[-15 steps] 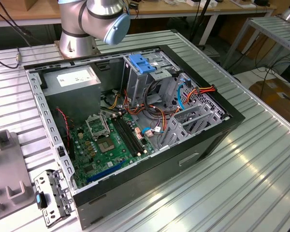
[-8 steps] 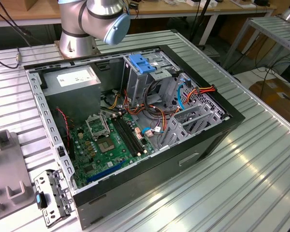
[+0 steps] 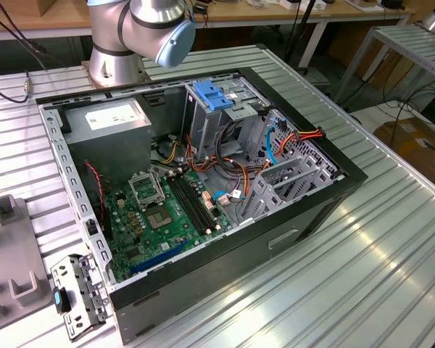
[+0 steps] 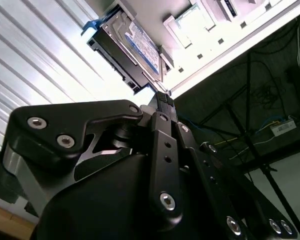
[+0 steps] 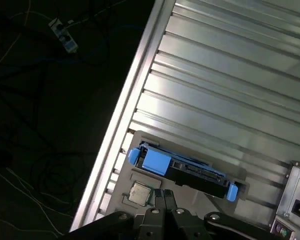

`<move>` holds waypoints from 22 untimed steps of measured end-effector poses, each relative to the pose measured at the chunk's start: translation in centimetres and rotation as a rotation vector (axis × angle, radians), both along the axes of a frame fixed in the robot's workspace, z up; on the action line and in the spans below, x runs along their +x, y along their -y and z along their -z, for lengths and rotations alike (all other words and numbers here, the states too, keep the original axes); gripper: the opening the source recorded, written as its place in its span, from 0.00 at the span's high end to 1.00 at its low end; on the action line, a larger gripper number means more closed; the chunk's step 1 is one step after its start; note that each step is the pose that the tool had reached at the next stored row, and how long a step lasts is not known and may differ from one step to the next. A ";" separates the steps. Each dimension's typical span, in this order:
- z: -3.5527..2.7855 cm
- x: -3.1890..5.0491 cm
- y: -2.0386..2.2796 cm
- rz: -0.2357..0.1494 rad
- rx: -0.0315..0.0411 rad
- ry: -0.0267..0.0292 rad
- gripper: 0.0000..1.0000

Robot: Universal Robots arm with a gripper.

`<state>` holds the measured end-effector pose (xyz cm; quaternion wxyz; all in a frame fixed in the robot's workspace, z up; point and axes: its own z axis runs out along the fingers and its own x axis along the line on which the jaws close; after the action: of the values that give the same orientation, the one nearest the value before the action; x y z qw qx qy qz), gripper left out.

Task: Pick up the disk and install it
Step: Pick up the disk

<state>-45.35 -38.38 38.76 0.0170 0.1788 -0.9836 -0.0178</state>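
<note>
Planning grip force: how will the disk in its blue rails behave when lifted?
Probably rigid: the disk looks like a flat metal slab. Likely dense for its size. Its blue rails look plastic, so they may flex if squeezed.

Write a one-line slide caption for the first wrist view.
The shut gripper hovers near the disk, lying near the edge of the ribbed table.

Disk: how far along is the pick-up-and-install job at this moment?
Done: nothing yet. The disk, in its blue rails, lies on a grey holder near the table edge, not in the open computer case. In hand: the hand, shut and empty, points at the disk from close by. Left: both the pick-up and the install.
</note>
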 end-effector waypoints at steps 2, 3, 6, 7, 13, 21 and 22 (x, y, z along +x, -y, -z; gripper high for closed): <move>0.00 0.00 0.00 -0.026 0.0000 0.0000 0.89; 0.00 0.00 0.00 -0.045 0.0000 0.0000 0.89; 0.00 0.00 0.00 -0.106 0.0000 0.0000 0.89; 0.00 0.00 0.00 -0.141 -0.0001 0.0000 0.89; 0.00 0.00 0.00 -0.223 -0.0007 -0.0001 0.89; 0.01 0.00 0.00 -0.274 -0.0007 0.0000 0.89; 0.01 0.00 0.00 -0.289 -0.0007 0.0000 0.89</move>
<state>-45.35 -38.38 38.75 0.0194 0.3184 -0.9476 -0.0148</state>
